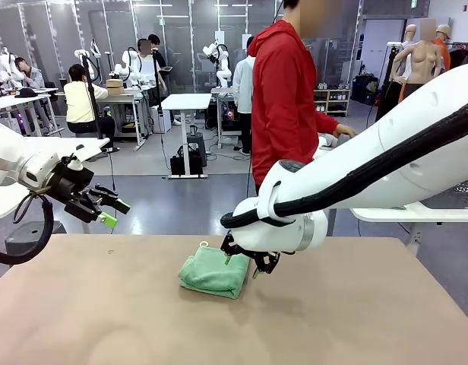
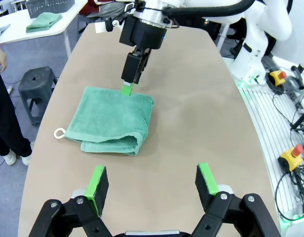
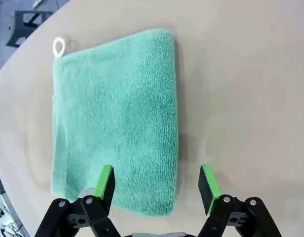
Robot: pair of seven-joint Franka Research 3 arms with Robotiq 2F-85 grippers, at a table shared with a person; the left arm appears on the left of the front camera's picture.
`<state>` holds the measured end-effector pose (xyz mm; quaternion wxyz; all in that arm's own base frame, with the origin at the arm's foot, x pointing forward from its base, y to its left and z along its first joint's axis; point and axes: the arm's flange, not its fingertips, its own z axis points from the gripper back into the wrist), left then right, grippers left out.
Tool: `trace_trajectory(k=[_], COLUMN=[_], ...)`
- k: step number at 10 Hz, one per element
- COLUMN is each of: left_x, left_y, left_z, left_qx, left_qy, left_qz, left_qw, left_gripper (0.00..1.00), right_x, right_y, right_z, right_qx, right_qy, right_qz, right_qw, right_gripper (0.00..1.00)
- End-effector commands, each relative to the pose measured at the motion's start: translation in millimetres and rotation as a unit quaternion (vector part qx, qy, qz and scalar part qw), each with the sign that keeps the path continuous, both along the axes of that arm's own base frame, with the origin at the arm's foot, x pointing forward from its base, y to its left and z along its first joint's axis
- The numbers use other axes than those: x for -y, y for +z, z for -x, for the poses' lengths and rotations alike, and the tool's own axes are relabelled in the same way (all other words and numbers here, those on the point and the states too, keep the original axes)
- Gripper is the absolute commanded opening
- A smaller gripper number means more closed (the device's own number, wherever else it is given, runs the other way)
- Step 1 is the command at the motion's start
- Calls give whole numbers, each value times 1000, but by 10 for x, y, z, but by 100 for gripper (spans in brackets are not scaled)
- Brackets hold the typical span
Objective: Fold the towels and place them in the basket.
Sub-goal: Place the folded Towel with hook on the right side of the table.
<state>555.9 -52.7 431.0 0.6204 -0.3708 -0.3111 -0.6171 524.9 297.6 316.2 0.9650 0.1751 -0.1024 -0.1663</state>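
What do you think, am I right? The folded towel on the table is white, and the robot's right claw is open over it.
Not quite. The towel is mint green, not white; the right wrist view shows it. The rest holds: it lies folded on the table, and the right gripper is open over it.

Mint green towels: two are counted, the folded towel (image 1: 215,272) on the tan table (image 1: 82,304) and the second towel (image 2: 43,20) on the white side table (image 2: 19,30).
White loop (image 3: 58,46): one is seen.
Wire basket (image 2: 49,6): one is listed.
Grippers: two are recorded, the left gripper (image 2: 152,173) and the right gripper (image 3: 157,175), each with two green pads.
Dark stool (image 2: 38,84): one is noted.
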Motion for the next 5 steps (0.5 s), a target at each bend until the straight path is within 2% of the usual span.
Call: trace_trajectory(k=[1, 5], left_x=[-1, -1], left_y=[14, 14], left_z=[0, 0], left_qx=[2, 2], left_qy=[-5, -5], left_qz=[-8, -8], left_qw=[1000, 1000], left_gripper=[89, 89], right_x=[-102, -126], right_y=[-83, -220], right_z=[-45, -171], right_qx=[17, 21], right_qy=[-28, -13], right_qz=[25, 12], right_qw=[999, 1000], right_gripper=[86, 86])
